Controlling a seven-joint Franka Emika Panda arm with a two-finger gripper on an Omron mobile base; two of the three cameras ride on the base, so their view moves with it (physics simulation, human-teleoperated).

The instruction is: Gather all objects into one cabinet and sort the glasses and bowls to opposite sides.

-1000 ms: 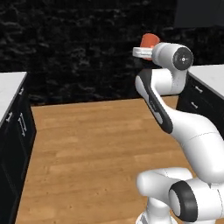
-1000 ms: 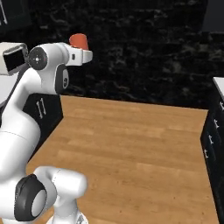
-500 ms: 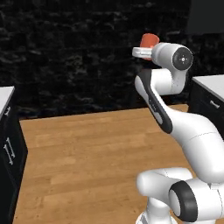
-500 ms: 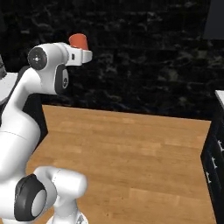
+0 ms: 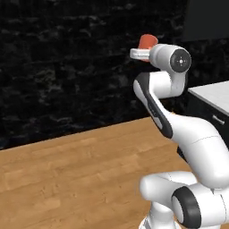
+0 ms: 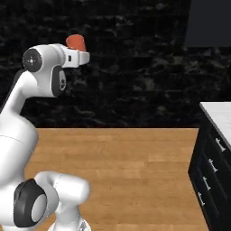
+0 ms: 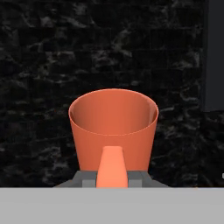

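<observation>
My gripper [image 7: 112,178] is shut on a red mug [image 7: 113,131], which stays upright with its handle turned toward the hand camera. The base views show the red mug [image 5: 146,41] [image 6: 76,41] carried high above the wooden floor, on top of the raised white hand, in front of the black stone wall. A black wall cabinet [image 5: 206,20] [image 6: 210,22] hangs at the upper right, well to the right of the mug. Its edge [image 7: 214,57] runs down the right side of the hand view. The bowls are out of view.
A pale counter top over low black cupboards [image 5: 214,99] [image 6: 215,149] stands at the right, with short silver pulls on the fronts. Wooden floor [image 5: 67,174] stretches ahead to the black stone wall [image 6: 135,67].
The whole scene has slid leftward in both base views, so the base has moved. The left counter has left the picture and the right counter has come further in. The arm still holds the mug high.
</observation>
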